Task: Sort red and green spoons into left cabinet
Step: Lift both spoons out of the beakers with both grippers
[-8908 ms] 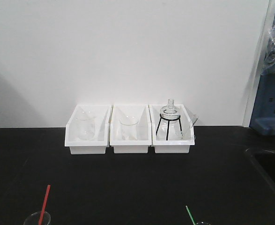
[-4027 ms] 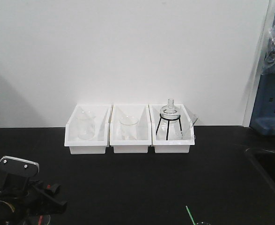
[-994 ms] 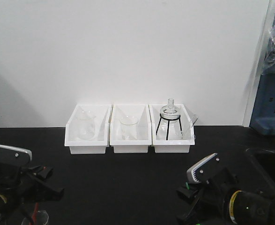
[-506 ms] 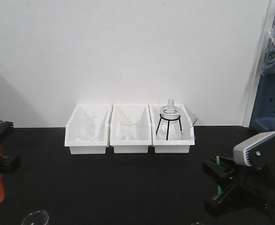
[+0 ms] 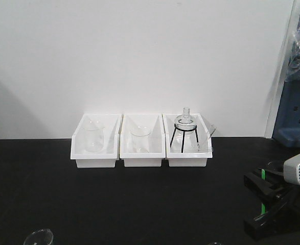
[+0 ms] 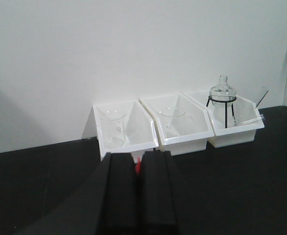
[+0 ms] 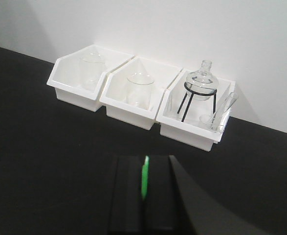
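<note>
Now withdrawn outward: your left end effector (image 6: 137, 159) pinched red spoon (image 6: 138, 167), right end effector (image 7: 143, 160) pinched green spoon (image 7: 144, 181); cabinet next.

Black counter (image 5: 139, 204), plain and matte, under a white wall (image 5: 139, 51). Three white bins (image 5: 142, 162) hold clear glassware (image 5: 92, 140), with a black wire tripod (image 5: 184, 139) in the rightmost. There's the bright red spoon (image 6: 138, 166) between the black jaws of the left gripper (image 6: 138, 159), and the vivid green spoon (image 7: 144, 183) between the black jaws of the right gripper (image 7: 144, 161). Blue perforated panel (image 5: 295, 117) far right.
</note>
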Available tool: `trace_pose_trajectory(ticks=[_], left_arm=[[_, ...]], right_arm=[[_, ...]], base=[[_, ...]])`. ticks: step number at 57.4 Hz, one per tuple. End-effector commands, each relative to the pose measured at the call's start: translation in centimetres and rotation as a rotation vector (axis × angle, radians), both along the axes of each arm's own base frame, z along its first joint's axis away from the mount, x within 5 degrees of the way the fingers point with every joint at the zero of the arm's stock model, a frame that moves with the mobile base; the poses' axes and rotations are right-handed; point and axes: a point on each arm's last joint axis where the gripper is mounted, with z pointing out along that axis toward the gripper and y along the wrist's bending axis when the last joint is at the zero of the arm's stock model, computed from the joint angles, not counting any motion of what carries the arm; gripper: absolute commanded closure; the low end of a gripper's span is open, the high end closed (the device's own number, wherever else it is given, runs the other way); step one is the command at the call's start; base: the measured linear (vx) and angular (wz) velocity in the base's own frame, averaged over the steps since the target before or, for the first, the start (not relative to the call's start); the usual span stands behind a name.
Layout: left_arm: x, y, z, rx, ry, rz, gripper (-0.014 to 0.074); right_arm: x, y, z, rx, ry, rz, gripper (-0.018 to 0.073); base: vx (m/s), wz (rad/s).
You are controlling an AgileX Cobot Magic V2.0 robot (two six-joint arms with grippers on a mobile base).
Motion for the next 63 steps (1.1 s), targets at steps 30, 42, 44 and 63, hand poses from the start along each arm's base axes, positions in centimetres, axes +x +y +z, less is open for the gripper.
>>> trace_pose_trajectory(ticks=[30, 42, 44, 63], left_arm=[[-0.57, 0.17, 1.99, -0.049, -0.137, 0.004, 0.0603], [-0.57, 0.17, 1.99, -0.049, -0.137, 0.004, 0.0603], [-0.57, 0.17, 1.99, -0.049, -0.137, 0.004, 0.0603], [-0.57, 0.17, 1.99, -0.049, -0.137, 0.004, 0.0603]], right_arm=[[-0.24, 0.18, 1.56, 0.044, -0.061, 0.027, 0.0565], [-0.24, 0.18, 1.56, 0.044, -0.061, 0.027, 0.0565], [-0.24, 0.18, 1.56, 0.044, -0.061, 0.027, 0.0565], [-0.24, 0.18, 1.56, 0.044, -0.061, 0.027, 0.0565]], base=[[0.00, 0.00], [0.00, 0.00], [0.00, 0.00], [-0.03, 0.02]])
